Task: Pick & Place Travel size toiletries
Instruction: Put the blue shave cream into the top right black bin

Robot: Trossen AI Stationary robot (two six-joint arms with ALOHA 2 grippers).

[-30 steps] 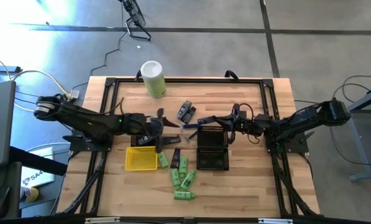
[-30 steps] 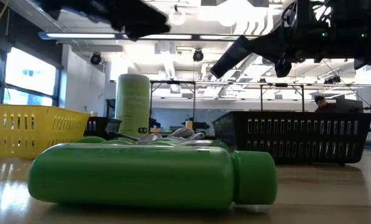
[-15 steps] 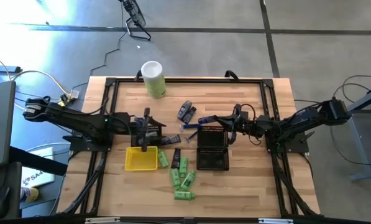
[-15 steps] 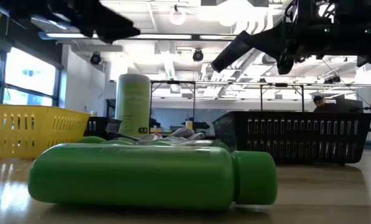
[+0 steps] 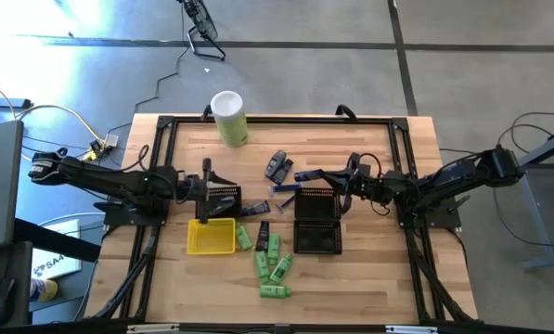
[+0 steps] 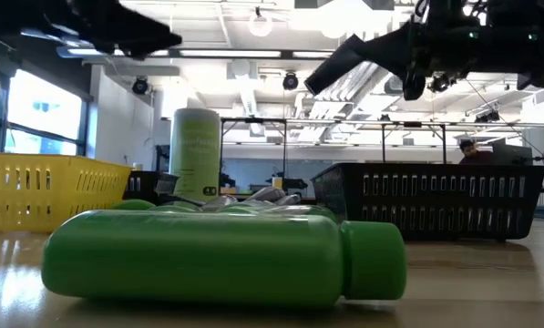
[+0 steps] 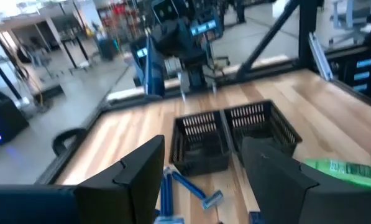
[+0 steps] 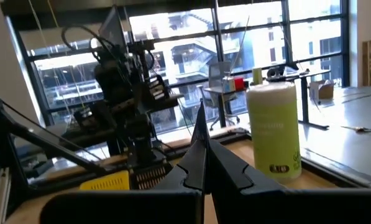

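Meanwhile green bottles (image 5: 269,263) — well apart from left gripper (image 5: 205,173) fingers.

My left gripper (image 5: 205,198) hangs raised, fingers (image 7: 138,171) parted, holding nothing. My right gripper (image 5: 325,176) hangs raised, fingers pressed together.

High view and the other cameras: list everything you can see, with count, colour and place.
canister: one, pale green with white lid, far side of the table
yellow tray: one, left of centre
black mesh baskets: three, two right of centre, one behind the yellow tray
green bottles: about five, bright green, clustered between tray and right baskets, near side
dark tubes: a few, grey and black, mid-table
blue razors: at least two, beside the right baskets
table: one, light wood
person: one, in the room behind
left gripper: open, above the table by the yellow tray
right gripper: shut, above the right baskets' far end
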